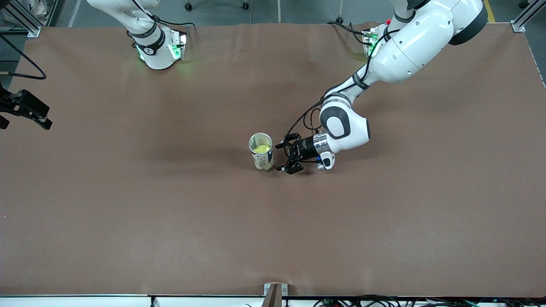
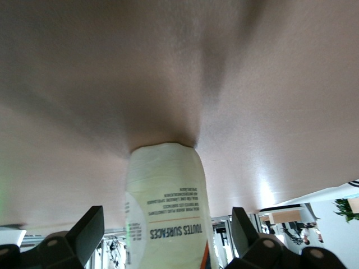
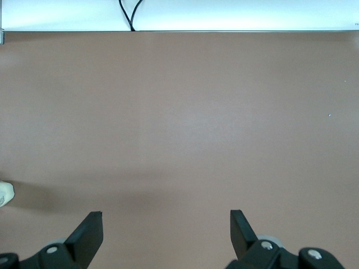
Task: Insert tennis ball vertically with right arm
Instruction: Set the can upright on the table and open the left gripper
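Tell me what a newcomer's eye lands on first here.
The upright can mid-table with a yellow tennis ball already inside. The left tool, open, sits low beside the can toward the left arm's end. The right tool, also open, waits over bare table.

A robotics lab is indicated. Two white Franka arms (image 1: 384,55) are mounted on a broad table (image 1: 170,221) covered with brown sheeting, framed by aluminium profile posts (image 1: 25,19). Loose cables (image 1: 384,302) are bundled along the table's edge, and caster wheels (image 1: 187,6) are seen on a grey floor.
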Action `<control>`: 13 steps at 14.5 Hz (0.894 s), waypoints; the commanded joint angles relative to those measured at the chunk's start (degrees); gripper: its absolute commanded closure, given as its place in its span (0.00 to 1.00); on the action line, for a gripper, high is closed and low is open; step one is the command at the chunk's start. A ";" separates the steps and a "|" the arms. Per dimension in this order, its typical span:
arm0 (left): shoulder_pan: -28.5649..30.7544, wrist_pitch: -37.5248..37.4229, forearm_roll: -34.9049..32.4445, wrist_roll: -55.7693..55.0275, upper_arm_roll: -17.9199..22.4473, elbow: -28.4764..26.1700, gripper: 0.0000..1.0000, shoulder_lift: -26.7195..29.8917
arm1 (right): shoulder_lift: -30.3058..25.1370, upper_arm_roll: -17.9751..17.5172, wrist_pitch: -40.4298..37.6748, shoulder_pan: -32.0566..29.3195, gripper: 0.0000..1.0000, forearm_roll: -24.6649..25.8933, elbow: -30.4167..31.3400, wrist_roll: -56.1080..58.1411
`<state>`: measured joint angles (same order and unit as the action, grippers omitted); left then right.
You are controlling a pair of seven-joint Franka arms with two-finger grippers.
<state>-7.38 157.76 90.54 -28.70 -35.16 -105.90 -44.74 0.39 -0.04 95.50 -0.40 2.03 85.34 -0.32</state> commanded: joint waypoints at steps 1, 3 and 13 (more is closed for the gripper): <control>1.23 -0.08 -3.07 0.14 -0.70 -5.27 0.00 6.14 | 0.32 -1.02 -0.84 -1.09 0.00 0.78 -1.06 0.14; 1.23 0.09 -6.59 -0.12 -0.35 -6.51 0.00 9.22 | 0.32 -1.02 -0.84 -1.09 0.00 0.78 -1.06 0.23; 1.32 -6.36 -44.35 -0.30 10.43 -8.19 0.00 16.87 | 0.32 -1.02 -0.93 -1.35 0.00 0.78 -1.06 0.14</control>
<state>-6.03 156.77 52.53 -29.02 -28.67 -112.09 -32.22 0.39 -0.05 95.33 -0.59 2.03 85.21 -0.32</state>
